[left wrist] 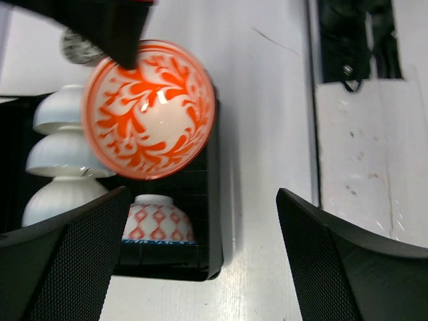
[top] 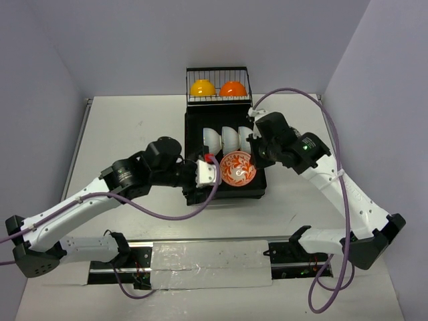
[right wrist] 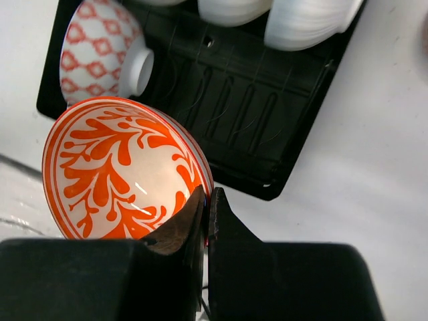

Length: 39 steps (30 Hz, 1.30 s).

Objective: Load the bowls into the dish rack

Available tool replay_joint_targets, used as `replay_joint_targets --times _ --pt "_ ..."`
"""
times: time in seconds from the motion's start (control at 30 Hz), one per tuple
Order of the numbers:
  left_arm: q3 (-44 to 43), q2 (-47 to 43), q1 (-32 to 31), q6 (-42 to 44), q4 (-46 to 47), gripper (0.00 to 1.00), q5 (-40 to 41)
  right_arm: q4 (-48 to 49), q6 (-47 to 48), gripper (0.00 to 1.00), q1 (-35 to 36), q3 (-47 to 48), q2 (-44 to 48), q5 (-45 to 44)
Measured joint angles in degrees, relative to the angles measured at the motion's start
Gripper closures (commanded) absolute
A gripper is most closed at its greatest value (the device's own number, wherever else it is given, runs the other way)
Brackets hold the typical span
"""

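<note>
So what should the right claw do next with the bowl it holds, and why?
The right claw pinches the patterned bowl by its rim over the rack, whose slats near the white bowls are bare. The left claw is open close by, so probably hold it there for that claw to grasp, then open.

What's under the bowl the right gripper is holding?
The dish rack, its black slats, with a red-white bowl resting beside that spot. The held bowl in the right gripper covers the slats directly beneath.

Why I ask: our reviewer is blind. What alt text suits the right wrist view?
The right end effector pinches the rim of an orange-patterned bowl by the black rack. A red-white bowl and white bowls sit in the rack.
</note>
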<state>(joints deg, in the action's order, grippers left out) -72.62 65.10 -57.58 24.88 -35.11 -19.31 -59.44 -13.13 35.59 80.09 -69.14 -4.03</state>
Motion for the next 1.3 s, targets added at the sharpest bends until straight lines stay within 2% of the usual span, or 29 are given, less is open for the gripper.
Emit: replay_joint_targets --times 0.2,0.47,0.9,1.3 --pt "-0.1 2.5 -5.1 7.9 -4.3 0.12 -2.4 -1.9 1.3 1.00 4.3 0.3 -1.0 0.0" --pt "-1.7 5.7 -6.1 14.3 -7.2 0.23 -4.0 -2.8 2.9 1.00 7.0 2.4 -2.7 0.0" --pt "-4.8 12.7 -6.4 17.8 -10.3 0.56 -3.7 -2.8 4.1 1.00 8.6 3.8 -3.1 0.5" --pt "-6.1 15.3 -6.7 18.0 -10.6 0.61 -1.6 -2.8 4.1 1.00 8.7 3.8 -3.2 0.7"
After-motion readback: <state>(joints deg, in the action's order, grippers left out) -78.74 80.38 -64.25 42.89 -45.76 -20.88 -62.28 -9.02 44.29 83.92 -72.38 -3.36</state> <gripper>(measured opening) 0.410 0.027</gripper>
